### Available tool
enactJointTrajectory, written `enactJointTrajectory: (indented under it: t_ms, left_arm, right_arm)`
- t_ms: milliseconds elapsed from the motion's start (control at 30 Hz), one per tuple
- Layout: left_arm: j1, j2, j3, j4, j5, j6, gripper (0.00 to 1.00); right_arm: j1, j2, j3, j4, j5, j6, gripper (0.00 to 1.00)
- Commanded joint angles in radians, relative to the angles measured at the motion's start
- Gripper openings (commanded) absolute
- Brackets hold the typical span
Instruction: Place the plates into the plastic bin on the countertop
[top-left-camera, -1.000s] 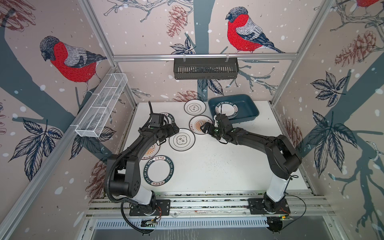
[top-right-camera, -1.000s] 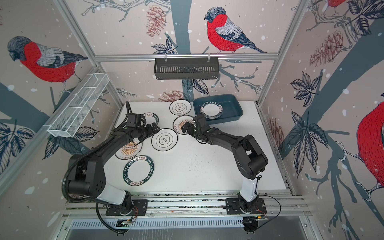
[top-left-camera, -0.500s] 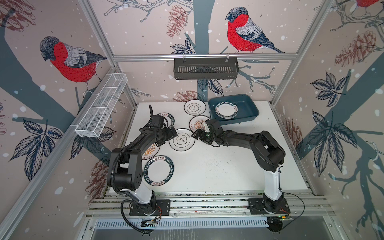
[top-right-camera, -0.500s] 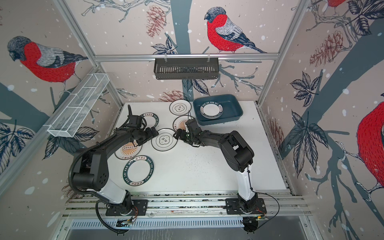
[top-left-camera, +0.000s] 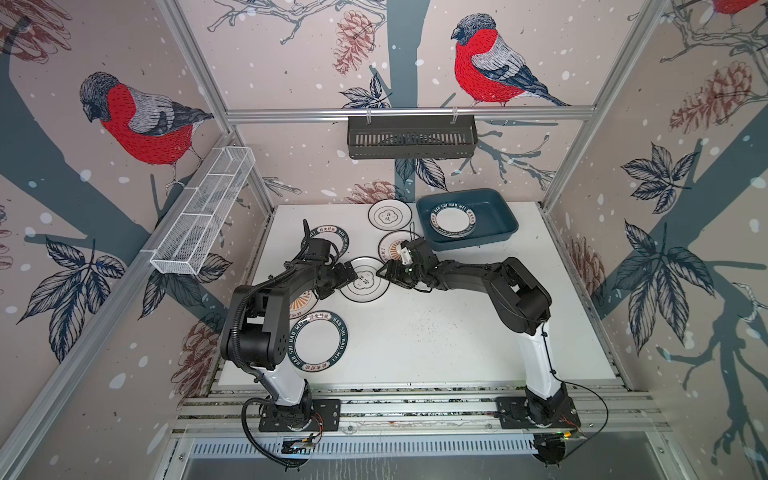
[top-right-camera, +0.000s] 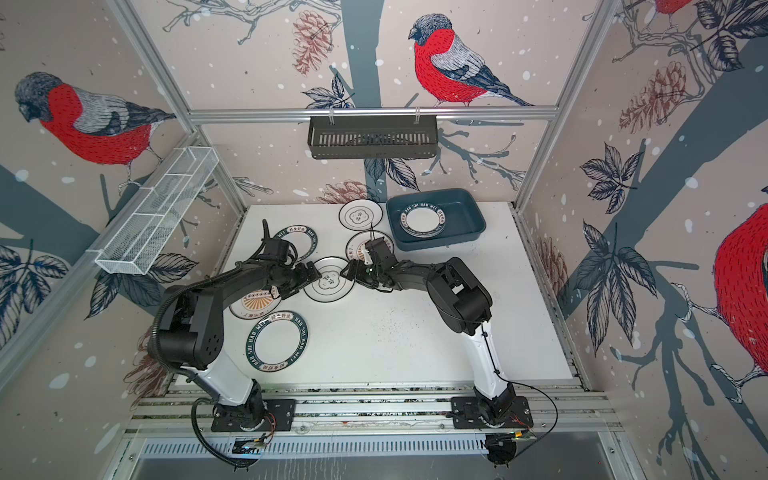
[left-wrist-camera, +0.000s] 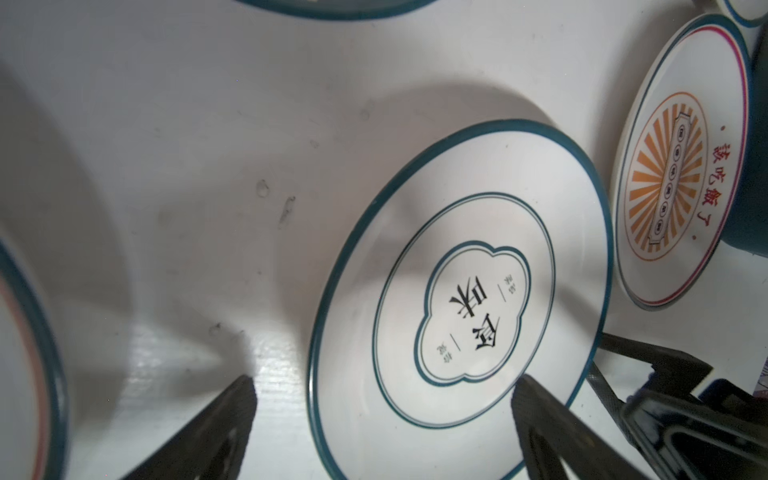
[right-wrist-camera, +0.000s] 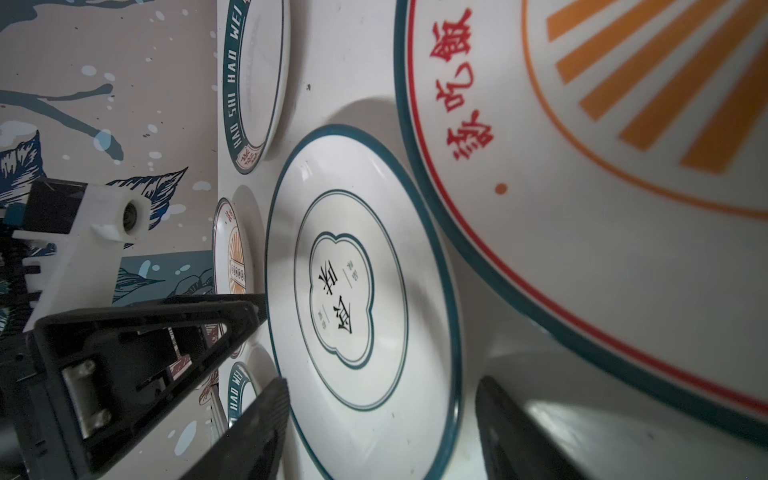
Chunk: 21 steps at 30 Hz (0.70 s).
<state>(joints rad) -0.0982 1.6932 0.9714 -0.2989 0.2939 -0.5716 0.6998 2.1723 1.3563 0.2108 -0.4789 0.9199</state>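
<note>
Right gripper (top-left-camera: 386, 274) has crossed left to the right rim of the cloud-emblem plate (top-left-camera: 365, 284), jaws narrowing astride it but not yet pinching, while the left gripper (top-left-camera: 338, 282) stays spread opposite, so transfer to the plastic bin (top-left-camera: 465, 243) appears imminent.

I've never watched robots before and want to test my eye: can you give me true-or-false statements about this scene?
The dark teal rectangular plastic bin holds one round white plate with a lettered teal rim. True.
The left claw and the right claw both sit at the edge of the middle round white plate with a cloud emblem. True.
The left claw is shut. False: its jaws stand wide open.
The bin sits beside the arms' bases. False: it stands at the far side of the speckled white table.
</note>
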Motion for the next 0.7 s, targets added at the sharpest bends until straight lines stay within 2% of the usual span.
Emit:
enactJointTrajectory:
  t_ms: [0,133,333,467,667]
  left_arm:
    - [0.003,0.011,-0.006,0.04,0.037,-0.012,0.96]
    - [0.003,0.007,-0.023,0.059,0.056,-0.018,0.96]
    - [0.003,-0.015,-0.039,0.072,0.066,-0.023,0.96]
    - [0.003,-0.021,-0.044,0.079,0.073,-0.026,0.96]
    - [0.003,-0.038,-0.052,0.083,0.08,-0.029,0.96]
  right_arm:
    - [0.004,0.013,0.018,0.034,-0.038,0.008,0.67]
    - [0.006,0.02,0.025,0.033,-0.048,0.008,0.6]
    - [0.003,0.025,0.035,0.016,-0.052,0.004,0.28]
    - [0.004,0.025,0.04,0.004,-0.054,-0.003,0.12]
    - [0.003,0.015,0.049,-0.008,-0.046,-0.009,0.03]
